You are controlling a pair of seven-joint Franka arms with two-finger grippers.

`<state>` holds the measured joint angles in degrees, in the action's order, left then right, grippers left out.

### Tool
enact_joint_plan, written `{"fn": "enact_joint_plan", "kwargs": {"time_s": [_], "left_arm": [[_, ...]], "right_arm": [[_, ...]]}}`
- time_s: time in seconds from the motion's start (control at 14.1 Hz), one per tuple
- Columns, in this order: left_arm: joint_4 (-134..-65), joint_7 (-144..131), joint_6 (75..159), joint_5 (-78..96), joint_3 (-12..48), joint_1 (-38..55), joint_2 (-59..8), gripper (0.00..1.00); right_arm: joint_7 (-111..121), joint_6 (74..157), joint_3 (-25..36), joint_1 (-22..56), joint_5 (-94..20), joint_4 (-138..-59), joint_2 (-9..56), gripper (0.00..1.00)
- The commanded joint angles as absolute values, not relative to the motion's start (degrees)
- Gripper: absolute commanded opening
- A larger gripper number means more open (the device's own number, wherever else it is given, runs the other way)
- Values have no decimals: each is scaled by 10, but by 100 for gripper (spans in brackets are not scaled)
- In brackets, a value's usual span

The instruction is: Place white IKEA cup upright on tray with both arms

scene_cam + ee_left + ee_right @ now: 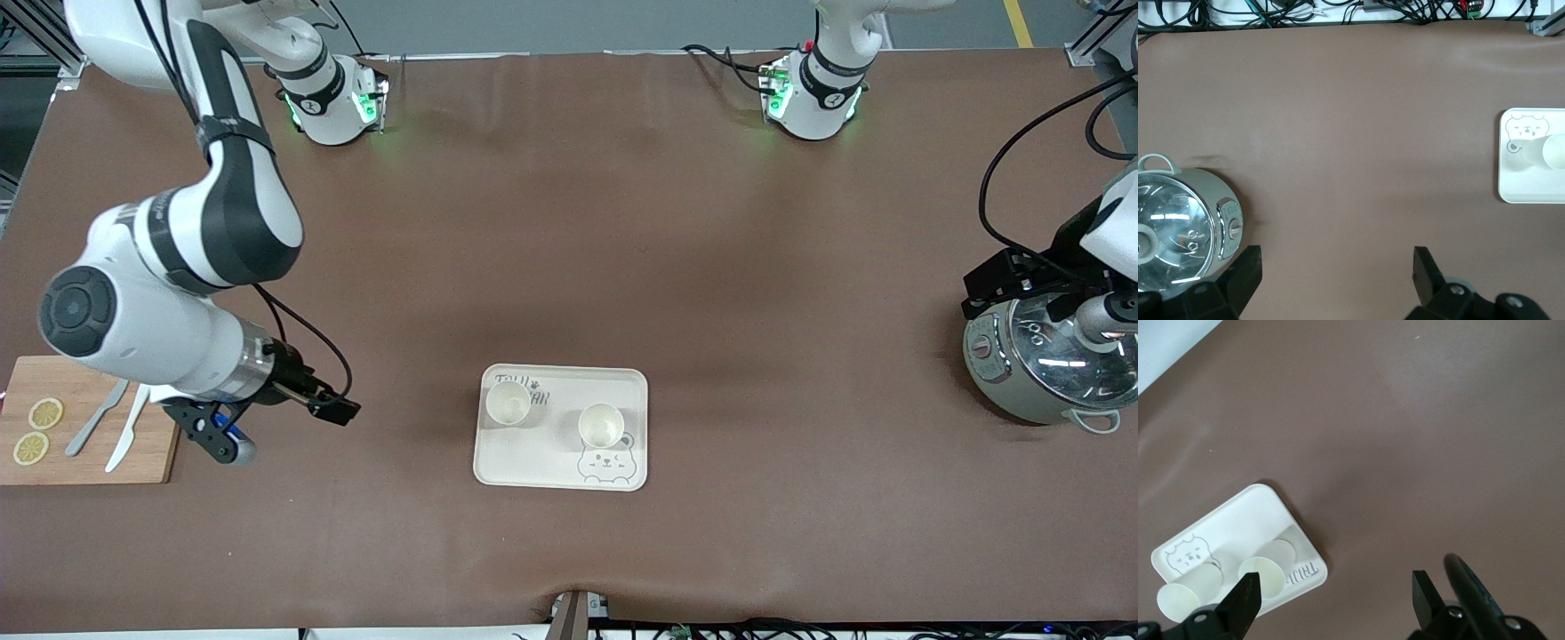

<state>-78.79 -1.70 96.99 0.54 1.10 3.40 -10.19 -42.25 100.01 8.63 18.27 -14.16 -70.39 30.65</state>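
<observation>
Cream and flat, the tray point(622, 391) lies on the brown bench point(569, 222) nearer to the front camera than anything else at the middle, a rounded-corner rectangle with grey lettering at one corner and a small bear drawing at the corner diagonally across. We see two white cups standing upright on it, mouths up: one cup point(600, 425) just above the bear drawing, the other cup point(508, 402) beside the lettering, toward the right arm's end; the two stand apart. Toward that same end, at the bench's edge, a wooden cutting board point(151, 462) carries two lemon slices point(37, 430) and a pair of pale utensils point(111, 422). We find the right hand point(218, 436) hanging just beside that board's inner edge, its fingers spread wide and holding nothing. At the left arm's end, we see a grey cooker with a glass lid point(1036, 373), and the left hand point(1013, 280) sits over its rim, fingers likewise released and empty. Farthest from the front camera stand the two arm bases point(333, 102), their green lights on.
</observation>
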Motion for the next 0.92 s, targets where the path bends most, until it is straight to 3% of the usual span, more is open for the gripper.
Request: {"fn": "enact_joint_plan", "kwargs": {"time_s": [0.0, 0.36, 0.85], "left_arm": [[-792, -46, 970, 10, 12, 33, -98, 100], [-797, -37, 960, 9, 11, 32, -117, 100], [-793, -32, 962, -3, 11, 31, -116, 100]], "right_arm": [[-396, 976, 79, 160, -134, -737, 265, 100], [-341, 950, 79, 153, -83, -741, 238, 100], [-162, 955, 79, 120, -75, -809, 168, 100]]}}
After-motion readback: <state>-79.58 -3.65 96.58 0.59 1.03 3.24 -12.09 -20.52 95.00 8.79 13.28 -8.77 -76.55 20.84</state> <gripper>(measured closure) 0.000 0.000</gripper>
